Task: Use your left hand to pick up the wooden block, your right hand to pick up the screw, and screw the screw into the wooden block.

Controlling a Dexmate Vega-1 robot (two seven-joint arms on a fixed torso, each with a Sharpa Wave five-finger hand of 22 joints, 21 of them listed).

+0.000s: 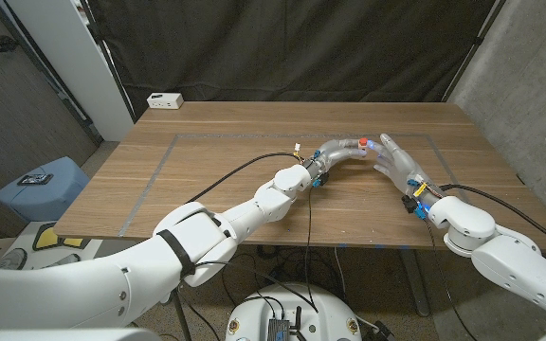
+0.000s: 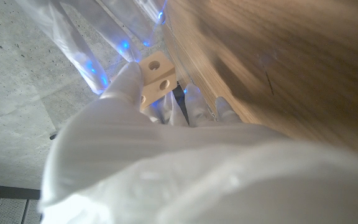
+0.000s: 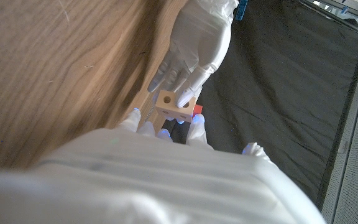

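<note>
Wooden block [image 3: 174, 107]: a pale, light-grained cube with round holes bored in its faces; the left wrist view shows two holes on one face [image 2: 157, 74]. It is lifted above the table, between the two hands near the table's middle.
Screw [image 3: 197, 111]: only a small red piece shows, just beside the block in the right wrist view; in the head view a red dot sits at the fingertips [image 1: 361, 142]. Its shape is too small to tell.
Left hand [image 1: 335, 153]: glossy white shell, fingers closed on the block, thumb against one side.
Right hand [image 1: 398, 161]: smooth white, blue lights at the fingertips, fingers reaching to the block and the red piece; whether it grips the screw I cannot tell.
Table [image 1: 216, 180]: brown wood with streaked grain, a thin pale rectangle marked on it.
Backdrop [image 1: 301, 47]: black cloth, creased.
White box [image 1: 165, 99]: small, on the far left corner of the table.
</note>
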